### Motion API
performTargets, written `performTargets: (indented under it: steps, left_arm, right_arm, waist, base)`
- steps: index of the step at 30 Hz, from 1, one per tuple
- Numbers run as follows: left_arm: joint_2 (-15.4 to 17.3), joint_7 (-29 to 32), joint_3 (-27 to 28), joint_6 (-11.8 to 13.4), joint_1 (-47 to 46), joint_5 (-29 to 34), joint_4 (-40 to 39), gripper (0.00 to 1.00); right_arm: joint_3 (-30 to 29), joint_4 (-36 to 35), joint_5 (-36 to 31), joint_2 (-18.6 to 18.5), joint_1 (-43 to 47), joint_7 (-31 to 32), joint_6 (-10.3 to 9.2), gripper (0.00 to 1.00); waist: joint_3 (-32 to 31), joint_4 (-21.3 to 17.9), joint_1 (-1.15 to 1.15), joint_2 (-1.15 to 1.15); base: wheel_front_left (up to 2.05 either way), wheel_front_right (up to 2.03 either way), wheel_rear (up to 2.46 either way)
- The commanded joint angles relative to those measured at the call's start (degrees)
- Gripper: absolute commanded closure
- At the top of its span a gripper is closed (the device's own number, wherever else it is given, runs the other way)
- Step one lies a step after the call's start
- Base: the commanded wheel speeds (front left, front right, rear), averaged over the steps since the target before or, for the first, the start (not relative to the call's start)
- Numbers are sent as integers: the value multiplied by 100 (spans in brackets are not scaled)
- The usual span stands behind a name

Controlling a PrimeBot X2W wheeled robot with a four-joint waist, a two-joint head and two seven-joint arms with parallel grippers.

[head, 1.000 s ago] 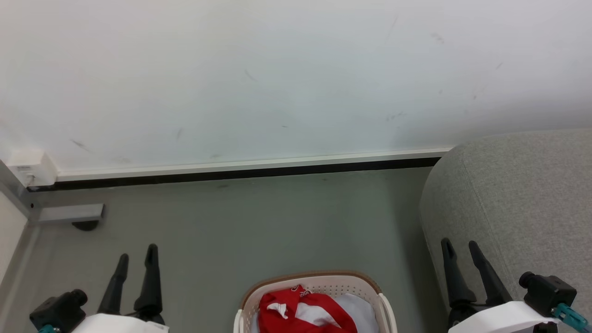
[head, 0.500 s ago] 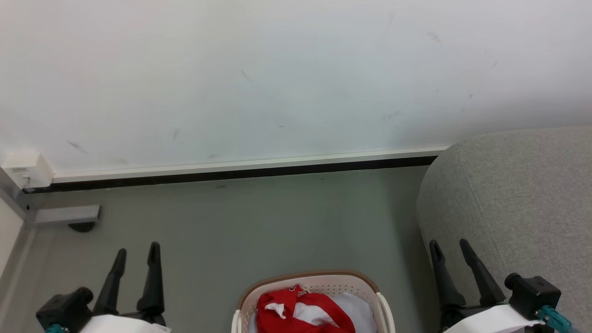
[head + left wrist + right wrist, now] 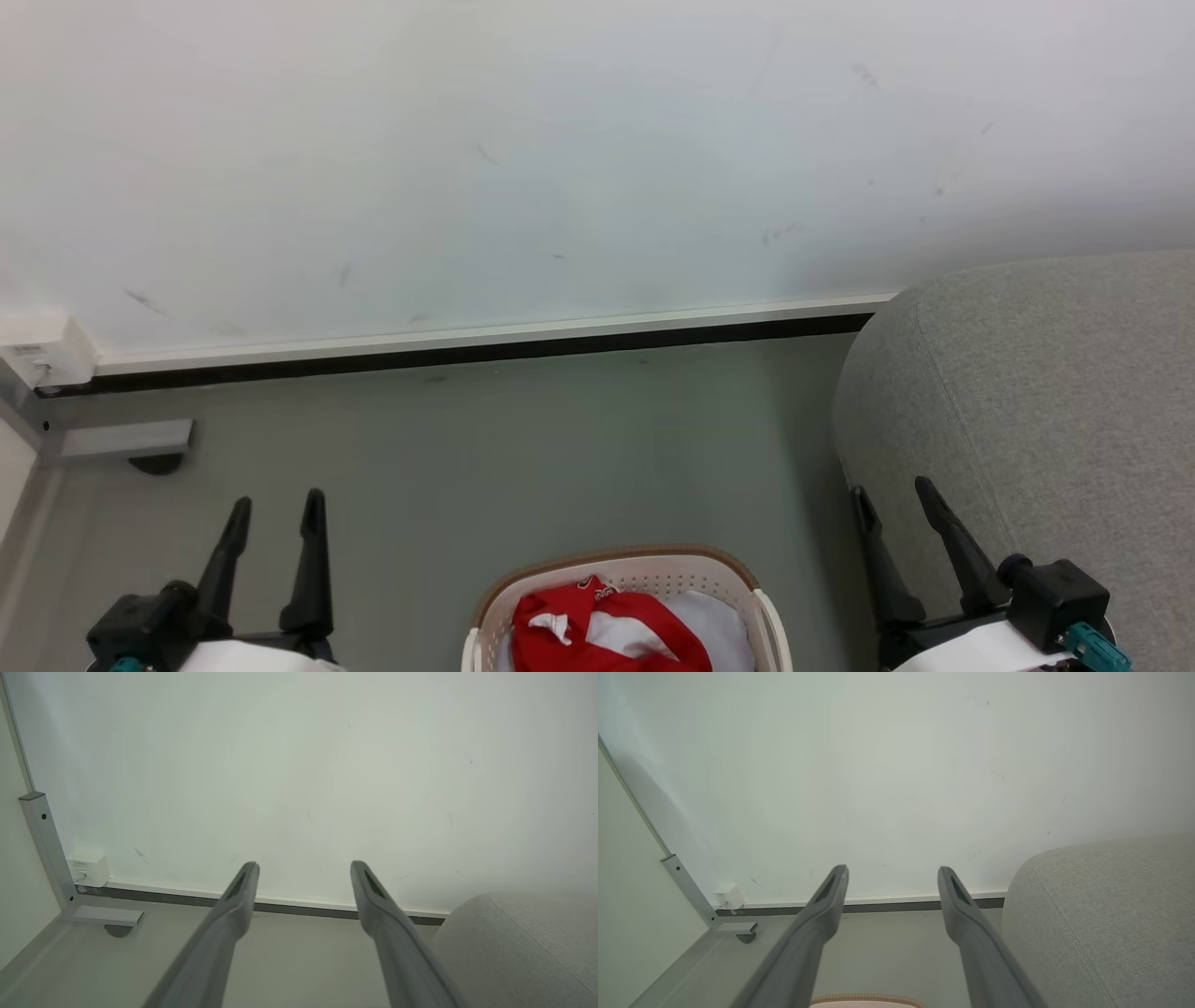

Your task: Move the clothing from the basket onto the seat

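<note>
The cream basket point(image 3: 653, 571) with a brown rim sits on the floor at the bottom centre of the head view; its rim point(image 3: 866, 1000) also peeks in at the bottom of the right wrist view. Red clothing point(image 3: 597, 625) with white trim lies bunched inside it, over some white fabric. The light grey seat point(image 3: 1046, 411) stands at the right, also visible as the seat point(image 3: 518, 947) and the seat point(image 3: 1106, 919) in the wrist views. My left gripper point(image 3: 277, 506) stands open left of the basket, nothing between its fingers. My right gripper point(image 3: 892, 490) is open beside the seat's left edge, likewise empty.
A white wall point(image 3: 560, 159) with a dark skirting strip point(image 3: 467, 353) runs across ahead. A grey metal frame foot point(image 3: 126, 439) and a small white box point(image 3: 42, 350) sit at the far left. Grey floor point(image 3: 523, 448) lies between the basket and the wall.
The whole head picture has shifted slightly left, so the camera moved. Both grippers stay open and sit at about the same height in view.
</note>
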Motion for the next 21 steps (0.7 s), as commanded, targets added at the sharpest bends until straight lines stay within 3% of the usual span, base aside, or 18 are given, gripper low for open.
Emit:
performTargets:
  steps: [1, 21]
  left_arm:
    - [27, -38, 29, -17, 14, 138, -48, 0]
    - [-49, -261, 123, -61, 47, 845, -86, 0]
  right_arm:
    - [12, -55, -95, -48, -102, -50, -9, 0]
    - [269, -45, -796, -50, -84, -272, -11, 0]
  waist:
    - [-1, -3, 0, 0]
    - [0, -88, 0, 0]
  base:
    - [0, 0, 0]
    - [0, 0, 0]
